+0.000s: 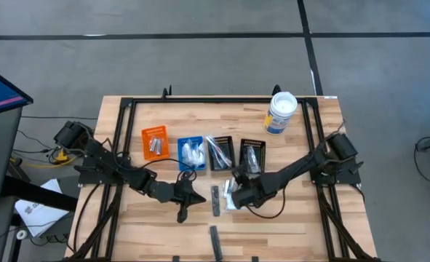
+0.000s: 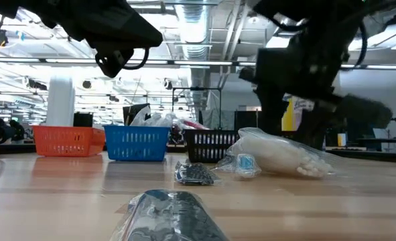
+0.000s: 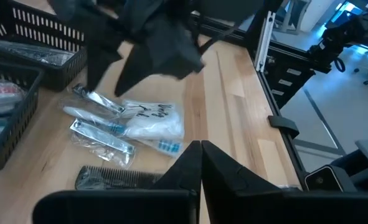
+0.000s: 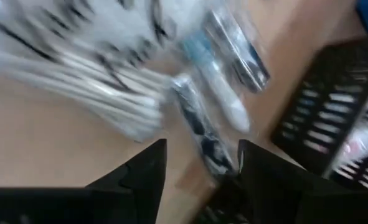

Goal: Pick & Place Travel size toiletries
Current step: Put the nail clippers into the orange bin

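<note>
1. right pincer (image 1: 235, 191) hangs low over a small pile of toiletries at mid table, fingers (image 4: 140, 177) spread apart, holding nothing.
2. pile: white crinkly packet of swabs (image 3: 151, 119), silvery sachets (image 3: 100, 138), clear-wrapped stick with blue (image 3: 165, 146), all lying on the light wooden table (image 1: 287, 225) just in front of the black bins.
3. black comb in clear wrap (image 1: 215, 201) lies beside the pile; another dark wrapped piece (image 1: 215, 242) sits near the front edge.
4. left pincer (image 1: 183, 211) hovers left of the pile, fingers pressed together, empty.
5. orange bin (image 1: 154, 142), blue bin (image 1: 191, 153) and two black bins (image 1: 252, 155) in a row behind, each with items inside.
6. white tub with blue label (image 1: 280, 113) stands upright at the far right.
</note>
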